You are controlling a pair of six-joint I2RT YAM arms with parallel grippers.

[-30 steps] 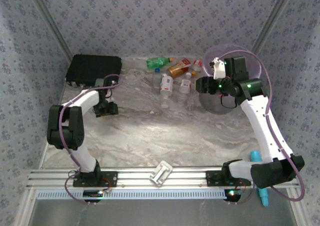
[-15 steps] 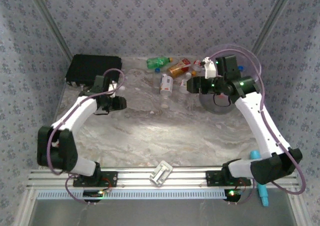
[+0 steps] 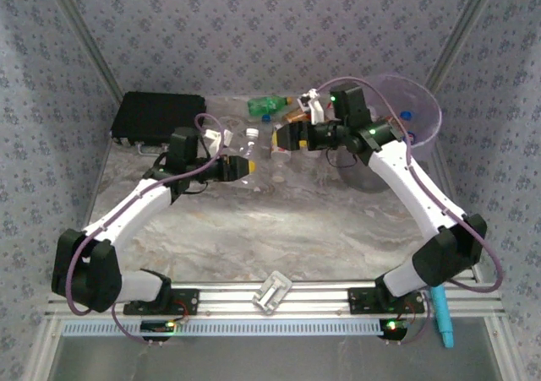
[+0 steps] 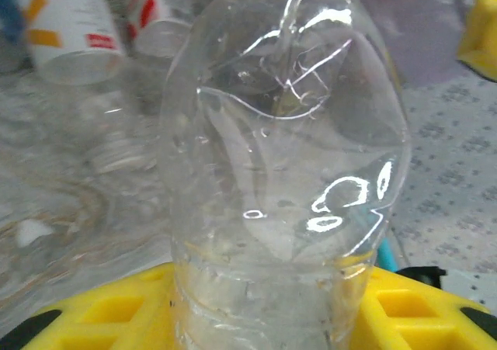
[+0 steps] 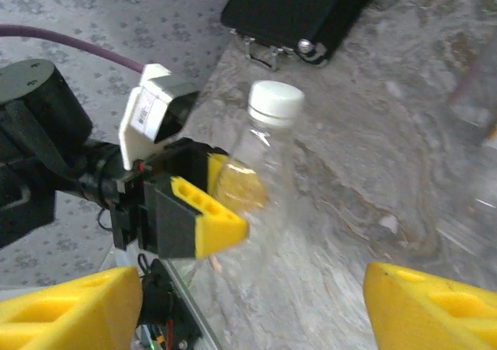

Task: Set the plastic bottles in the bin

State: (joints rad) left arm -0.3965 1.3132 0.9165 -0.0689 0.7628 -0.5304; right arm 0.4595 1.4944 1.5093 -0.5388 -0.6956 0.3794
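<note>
Grey patterned walls [image 3: 254, 35] enclose a marbled tabletop [image 3: 270, 229].

Both arms reach inward; left fingers [image 4: 109, 311] clamp a clear bottle [image 4: 287, 171], right fingers [image 5: 435, 303] spread wide.

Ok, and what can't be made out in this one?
- Left wrist: the clear bottle hides the tips of the left fingers; grip unconfirmed.
- Left wrist: labelled bottles behind it are blurred and cut by the top edge; labels unreadable.
- Top: bin contents, partly behind the right arm, too small to count.
- Right wrist: right fingers cut off by the bottom edge.
</note>
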